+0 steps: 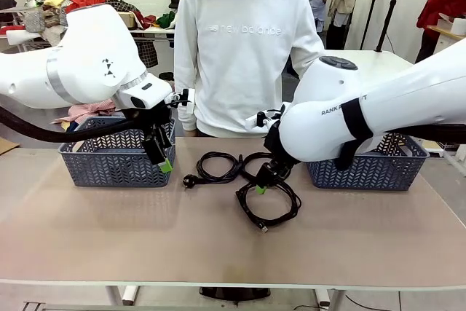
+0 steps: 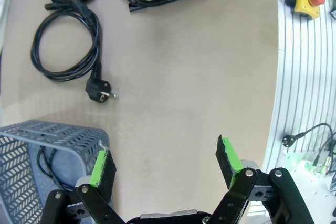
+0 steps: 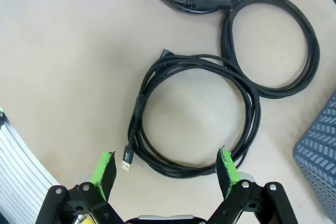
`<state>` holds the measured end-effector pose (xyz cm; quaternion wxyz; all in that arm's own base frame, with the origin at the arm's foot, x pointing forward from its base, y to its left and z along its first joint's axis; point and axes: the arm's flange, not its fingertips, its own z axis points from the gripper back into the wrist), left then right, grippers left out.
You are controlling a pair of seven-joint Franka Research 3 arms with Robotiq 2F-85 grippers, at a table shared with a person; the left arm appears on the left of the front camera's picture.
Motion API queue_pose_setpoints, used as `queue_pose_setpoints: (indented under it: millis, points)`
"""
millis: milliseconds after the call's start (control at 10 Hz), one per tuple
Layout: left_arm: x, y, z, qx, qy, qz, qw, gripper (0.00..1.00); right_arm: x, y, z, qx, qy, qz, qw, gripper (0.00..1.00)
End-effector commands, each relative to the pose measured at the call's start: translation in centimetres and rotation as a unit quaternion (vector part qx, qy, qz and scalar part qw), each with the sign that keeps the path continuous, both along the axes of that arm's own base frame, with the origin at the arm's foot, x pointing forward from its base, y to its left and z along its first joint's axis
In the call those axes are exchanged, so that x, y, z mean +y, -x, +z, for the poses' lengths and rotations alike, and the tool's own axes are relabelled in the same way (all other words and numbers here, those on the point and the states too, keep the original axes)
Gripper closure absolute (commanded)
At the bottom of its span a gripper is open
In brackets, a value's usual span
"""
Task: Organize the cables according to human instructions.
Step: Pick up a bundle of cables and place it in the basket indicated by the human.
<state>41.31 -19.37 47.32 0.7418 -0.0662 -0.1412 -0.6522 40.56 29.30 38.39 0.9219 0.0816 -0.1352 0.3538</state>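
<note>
The left basket (image 2: 52,132), grey with herringbone walls, holds one black cable (image 2: 48,163). The left wrist view catches a loop of it just inside the rim, while from the front the wall masks the inside. The right basket (image 1: 378,172) stands partly behind the right arm, and I cannot tell what is in it.

Three cables lie on the table (image 1: 109,231) between the baskets, in front of the person (image 1: 240,49). All are thin black cords in round coils, touching their neighbours.

The left wrist view picks out the leftmost coil (image 2: 34,51) and its chunky round plug (image 2: 100,90). The right wrist view shows the nearest coil (image 3: 139,109) ending in a flat USB tip (image 3: 126,158), with the middle coil (image 3: 314,40) beside it.

The left fingers (image 2: 100,167) hang released beside the left basket. The right fingers (image 3: 227,166) are spread and empty over the nearest coil.
</note>
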Motion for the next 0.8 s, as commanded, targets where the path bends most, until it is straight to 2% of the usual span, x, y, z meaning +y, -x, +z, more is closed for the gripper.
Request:
queue_pose_setpoints:
  millis: [0, 700]
  points:
    - [0.0, 0.1, -0.1, 0.001, 0.002, 0.002, 1.000, 0.00, 1.6, -0.9, -1.5, -0.012, 0.007, -0.037, 0.999, 0.00]
    - [0.0, 0.1, -0.1, 0.001, 0.002, 0.002, 1.000, 0.00, 5.2, -2.0, -4.2, 0.024, 0.026, -0.028, 0.999, 0.00]
